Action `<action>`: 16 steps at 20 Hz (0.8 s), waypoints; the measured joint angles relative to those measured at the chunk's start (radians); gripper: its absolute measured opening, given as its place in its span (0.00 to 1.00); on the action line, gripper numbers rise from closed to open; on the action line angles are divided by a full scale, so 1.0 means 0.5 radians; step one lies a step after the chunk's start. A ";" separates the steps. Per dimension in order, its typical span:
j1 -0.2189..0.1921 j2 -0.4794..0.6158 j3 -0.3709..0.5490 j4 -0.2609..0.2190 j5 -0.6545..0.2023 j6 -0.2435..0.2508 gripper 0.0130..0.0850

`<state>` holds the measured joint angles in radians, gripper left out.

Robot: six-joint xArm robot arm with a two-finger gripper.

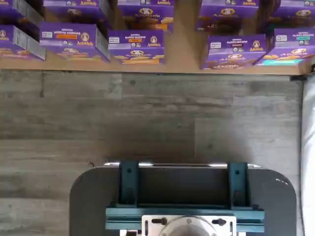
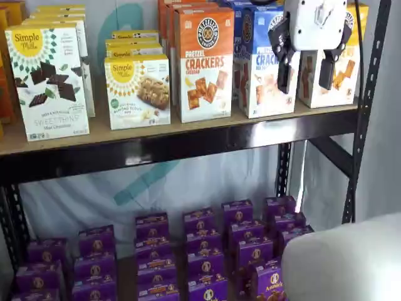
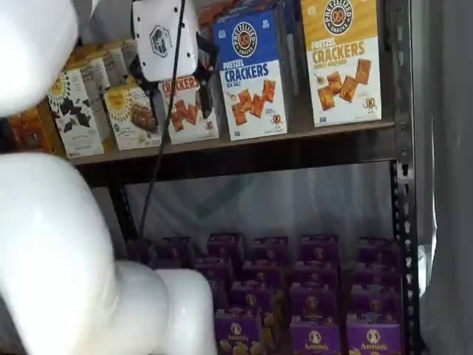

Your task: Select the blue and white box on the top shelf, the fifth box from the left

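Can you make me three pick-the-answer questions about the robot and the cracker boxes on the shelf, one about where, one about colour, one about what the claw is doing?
1. Where does the blue and white box stand on the top shelf?
A. Between the orange-topped box and the yellow-topped box
B. At the far end beside the chocolate cookie box
C. Down among the purple boxes

2. What colour are the boxes under the shelf?
A. Green
B. Purple
C. Red

3. What is the gripper doing?
A. Squeezing the orange-topped box
B. Carrying a purple box
C. Hanging open in front of the boxes, holding nothing

Answers: 1 A, in both shelf views the orange top is on one side and the yellow top on the other. 2 B, every box down there is purple. 3 C, a shelf view shows a clear gap between the two black fingers with no box in it.
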<state>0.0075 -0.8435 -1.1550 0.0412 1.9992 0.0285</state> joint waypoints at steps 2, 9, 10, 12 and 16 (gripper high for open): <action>-0.093 -0.052 0.048 0.100 -0.081 -0.051 1.00; -0.094 -0.055 0.063 0.109 -0.111 -0.056 1.00; -0.075 -0.055 0.068 0.088 -0.127 -0.047 1.00; -0.036 -0.057 0.080 0.039 -0.178 -0.028 1.00; -0.014 -0.015 0.079 -0.023 -0.309 -0.026 1.00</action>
<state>0.0004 -0.8509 -1.1154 0.0295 1.8445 0.0156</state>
